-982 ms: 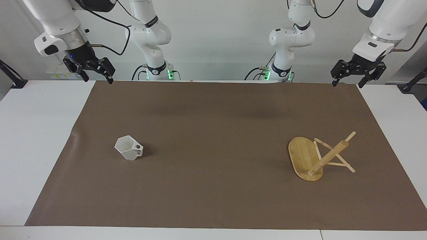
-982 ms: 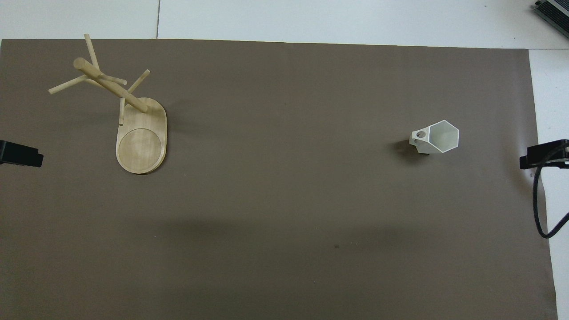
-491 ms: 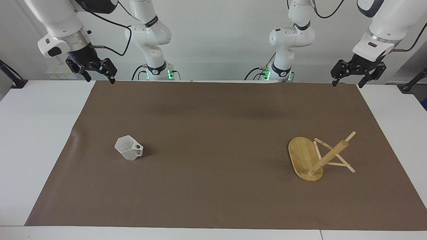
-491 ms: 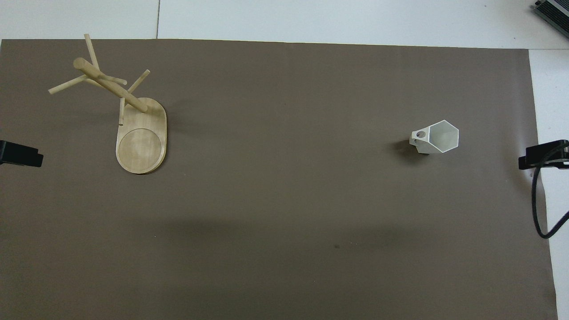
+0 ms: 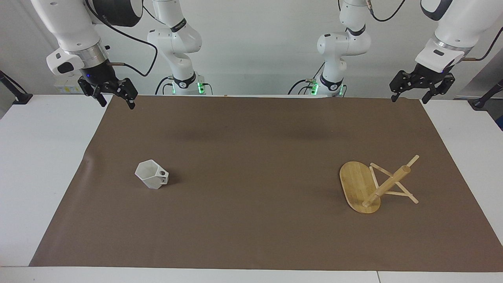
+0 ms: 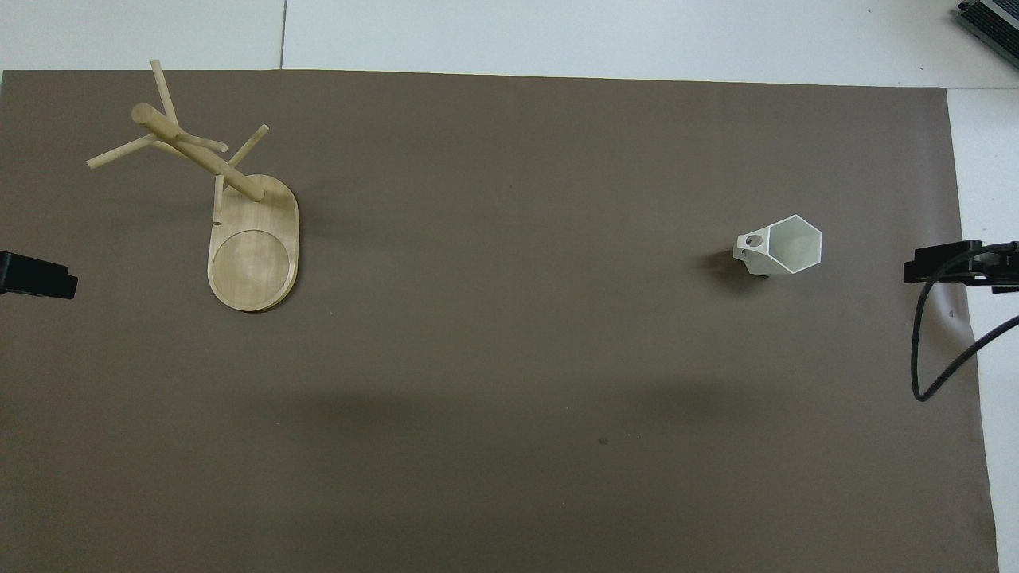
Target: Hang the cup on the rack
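Brown mat (image 5: 251, 129), cup (image 5: 151, 175), rack (image 5: 373, 188)

In the facing view, the cup (image 5: 151, 174) sits left of centre on the mat (image 5: 251, 165). The rack (image 5: 373, 187) stands at the right.

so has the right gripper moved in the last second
Yes. The right gripper has shifted a little toward the middle of the table, its open fingers now over the side edge of the brown mat. The cup has not moved.
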